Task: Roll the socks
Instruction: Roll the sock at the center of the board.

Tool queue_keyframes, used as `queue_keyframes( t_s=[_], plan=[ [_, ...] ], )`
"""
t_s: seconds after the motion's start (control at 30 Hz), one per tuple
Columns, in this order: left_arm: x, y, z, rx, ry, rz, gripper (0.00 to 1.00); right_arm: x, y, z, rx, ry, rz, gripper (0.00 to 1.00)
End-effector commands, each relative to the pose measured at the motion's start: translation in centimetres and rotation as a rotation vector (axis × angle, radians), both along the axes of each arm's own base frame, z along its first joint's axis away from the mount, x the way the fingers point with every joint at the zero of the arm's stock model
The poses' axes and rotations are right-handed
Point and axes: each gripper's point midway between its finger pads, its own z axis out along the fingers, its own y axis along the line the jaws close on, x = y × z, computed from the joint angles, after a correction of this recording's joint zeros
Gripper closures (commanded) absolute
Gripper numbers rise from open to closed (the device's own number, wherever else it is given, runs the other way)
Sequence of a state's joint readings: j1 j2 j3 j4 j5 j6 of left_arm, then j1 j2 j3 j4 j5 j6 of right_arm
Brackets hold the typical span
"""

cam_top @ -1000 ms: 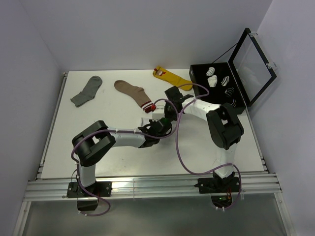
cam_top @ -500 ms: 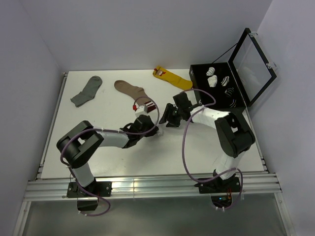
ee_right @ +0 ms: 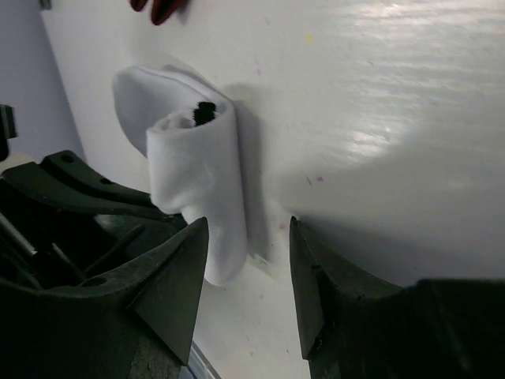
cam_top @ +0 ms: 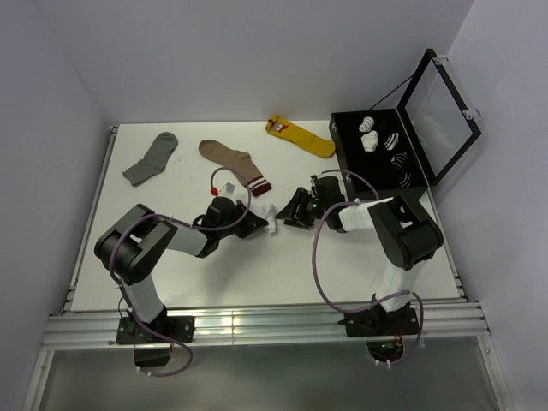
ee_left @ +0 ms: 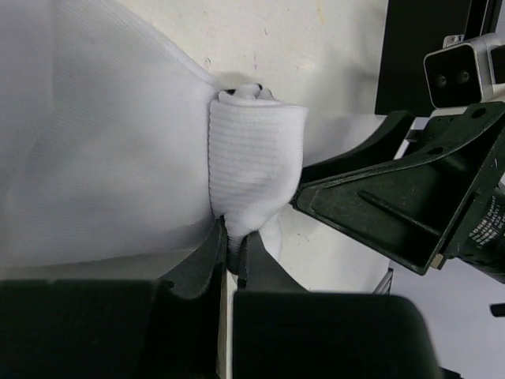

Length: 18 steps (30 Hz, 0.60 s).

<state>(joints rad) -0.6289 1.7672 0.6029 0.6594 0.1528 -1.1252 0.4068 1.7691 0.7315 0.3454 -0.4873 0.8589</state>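
Note:
A white sock (cam_top: 271, 219) lies mid-table, partly rolled into a tight tube; no stripes show. In the left wrist view the roll (ee_left: 254, 154) stands on a flat white stretch of sock (ee_left: 95, 158). My left gripper (ee_left: 231, 241) is shut on the roll's lower end; from above it (cam_top: 253, 226) sits just left of the sock. My right gripper (ee_right: 246, 237) is open, with the roll (ee_right: 197, 170) just beyond its left fingertip, not touching. From above it (cam_top: 293, 211) lies just right of the sock. A second white sock cannot be told apart.
A brown sock (cam_top: 229, 161), a grey sock (cam_top: 151, 158) and a yellow sock (cam_top: 301, 135) lie along the far side. A black box (cam_top: 341, 150) with rolled socks inside stands at the back right, its lid (cam_top: 441, 111) open. The grippers face each other closely.
My left gripper has drawn back to the left with the sock. My right gripper has shifted a little to the sock's right side.

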Motion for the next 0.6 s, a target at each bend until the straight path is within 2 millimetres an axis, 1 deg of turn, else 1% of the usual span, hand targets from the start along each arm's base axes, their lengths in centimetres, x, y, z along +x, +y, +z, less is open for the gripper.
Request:
queue_keyframes(
  t_s=[0.0, 0.03, 0.1, 0.17, 0.2, 0.23, 0.3, 0.37, 0.4, 0.57],
  plan=[
    [-1.5, 0.3, -1.8, -0.015, 0.086, -0.032, 1.0, 1.7, 1.5, 2.1, 0.115, -0.102, 0.014, 0.47],
    [-1.5, 0.3, -1.8, -0.02, 0.09, -0.034, 1.0, 1.8, 1.7, 2.2, 0.127, -0.111, 0.018, 0.47],
    [-1.5, 0.4, -1.9, -0.029, 0.098, -0.032, 1.0, 1.8, 1.8, 1.4, 0.138, -0.089, 0.015, 0.47],
    [-1.7, 0.4, -2.0, -0.042, 0.108, -0.035, 1.0, 1.8, 2.2, 1.3, 0.164, -0.089, 0.027, 0.47],
    [-1.6, 0.5, -2.0, -0.048, 0.107, -0.032, 1.0, 1.6, 2.3, 0.5, 0.171, -0.061, 0.024, 0.47],
    [-1.6, 0.4, -2.0, -0.053, 0.108, -0.035, 1.0, 1.7, 2.4, 0.5, 0.182, -0.062, 0.029, 0.46],
    [-1.7, 0.5, -2.1, -0.059, 0.114, -0.034, 1.0, 1.2, 2.8, -0.4, 0.202, -0.031, 0.049, 0.46],
    [-1.6, 0.5, -2.0, -0.063, 0.109, -0.036, 1.0, 0.9, 3.0, -0.6, 0.231, -0.02, 0.06, 0.46],
    [-1.6, 0.5, -1.9, -0.063, 0.109, -0.036, 1.0, 0.7, 3.1, -1.0, 0.242, 0.001, 0.058, 0.46],
    [-1.5, 0.2, -2.0, -0.066, 0.112, -0.041, 1.0, 0.3, 3.7, -0.6, 0.298, 0.002, 0.091, 0.46]
  ],
)
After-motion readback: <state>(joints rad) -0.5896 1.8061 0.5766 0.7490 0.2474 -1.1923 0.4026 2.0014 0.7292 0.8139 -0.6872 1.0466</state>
